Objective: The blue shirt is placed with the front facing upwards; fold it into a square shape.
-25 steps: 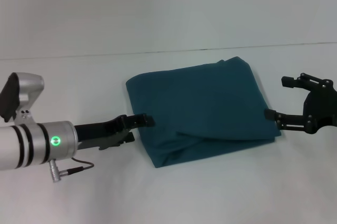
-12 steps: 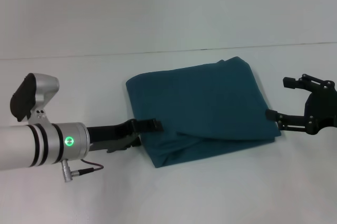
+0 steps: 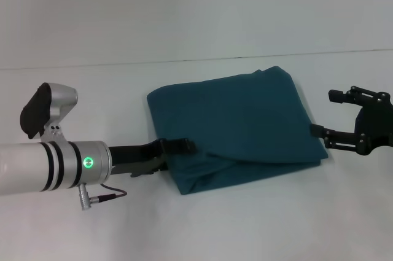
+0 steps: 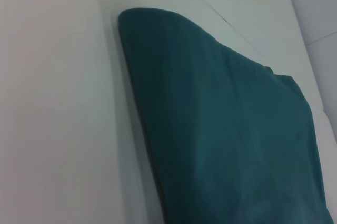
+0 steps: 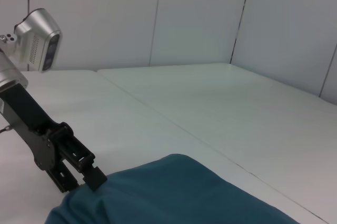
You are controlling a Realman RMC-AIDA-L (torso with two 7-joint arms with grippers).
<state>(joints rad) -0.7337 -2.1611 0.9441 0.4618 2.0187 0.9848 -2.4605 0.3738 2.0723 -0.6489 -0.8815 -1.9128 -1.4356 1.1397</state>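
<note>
We saw the blue shirt [image 3: 236, 129] lying folded into a rough square pad near the middle of the white table [image 3: 202, 230], plain teal cloth facing up, no lettering or collar visible. Its far right corner was a bit lumpy, & along the near edge the layers showed as a stepped fold, the top layer ending short of the bottom one. In the left wrist view the shirt [image 4: 226, 129] filled part of the frame as a flat stack w/ one rounded corner towards the table's far side.

The left gripper [image 3: 178, 146] was at the shirt's left edge, low over the table, its upper finger lying across the edge of the cloth, on top of it. Its jaws were apart, not pinched on fabric. The right wrist view showed that same left gripper [image 5: 87, 174] from the opp. side, tip touching the cloth's corner.

The right gripper [image 3: 325, 113] was at the shirt's right edge, jaws wide apart: near finger held above the cloth's edge, far finger up & clear of it, nothing held.
</note>
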